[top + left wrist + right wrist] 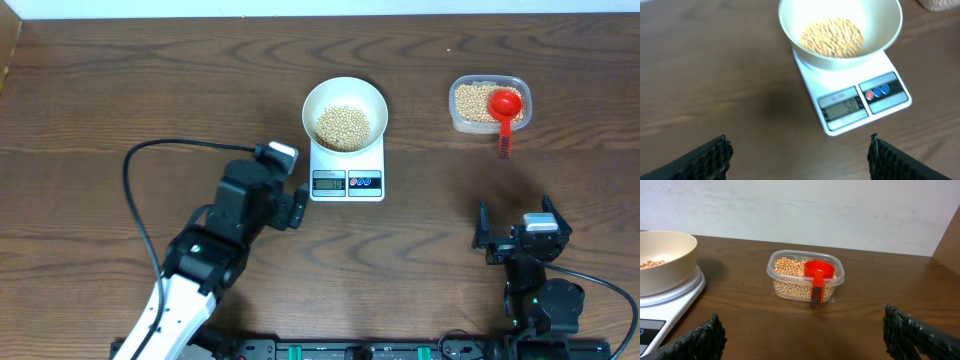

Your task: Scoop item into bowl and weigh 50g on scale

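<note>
A round white bowl (345,110) with a heap of pale-tan beans (343,126) stands on the small white scale (347,181), whose display is lit. The left wrist view shows the same bowl (840,30), beans (831,37) and scale (860,102) from close by. More beans fill a clear plastic tub (488,104) at the back right, with a red scoop (505,105) resting in it. My left gripper (288,200) is open, just left of the scale. My right gripper (522,235) is open over bare table, well in front of the tub (805,277).
A black cable (135,200) loops over the table to the left of the left arm. The wooden table's far edge (320,18) runs along the top. A pale wall (800,210) rises behind the tub.
</note>
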Tool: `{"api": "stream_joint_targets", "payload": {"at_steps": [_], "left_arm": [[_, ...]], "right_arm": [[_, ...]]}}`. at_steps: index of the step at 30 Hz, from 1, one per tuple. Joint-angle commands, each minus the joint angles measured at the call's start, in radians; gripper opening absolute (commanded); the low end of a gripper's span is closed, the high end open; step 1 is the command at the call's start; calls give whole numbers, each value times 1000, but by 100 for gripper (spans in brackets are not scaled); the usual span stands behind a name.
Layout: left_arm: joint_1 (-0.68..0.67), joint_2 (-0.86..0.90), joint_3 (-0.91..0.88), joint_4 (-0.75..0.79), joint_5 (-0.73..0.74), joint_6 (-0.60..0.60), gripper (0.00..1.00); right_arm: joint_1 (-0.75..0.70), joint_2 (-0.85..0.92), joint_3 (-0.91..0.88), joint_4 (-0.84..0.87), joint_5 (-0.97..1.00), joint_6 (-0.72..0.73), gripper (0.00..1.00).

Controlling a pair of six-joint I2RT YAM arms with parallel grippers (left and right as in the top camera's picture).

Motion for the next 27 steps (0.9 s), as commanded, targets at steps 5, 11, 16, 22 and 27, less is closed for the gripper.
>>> {"api": "stream_joint_targets", "payload": {"at_steps": [5, 11, 16, 22, 27], "left_arm": [[134, -125, -4, 39, 7, 86, 89], [228, -260, -118, 170, 78, 126, 89], [267, -422, -296, 323, 77, 126, 89], [312, -615, -451, 382, 77, 127, 89], [341, -747, -544, 383, 77, 156, 89]], "right_arm": [[5, -6, -4, -3, 5, 5, 99], [5, -6, -4, -3, 5, 5, 99], [5, -6, -4, -3, 5, 5, 99], [5, -6, -4, -3, 5, 5, 99], [5, -6, -4, -3, 5, 5, 99]]}}
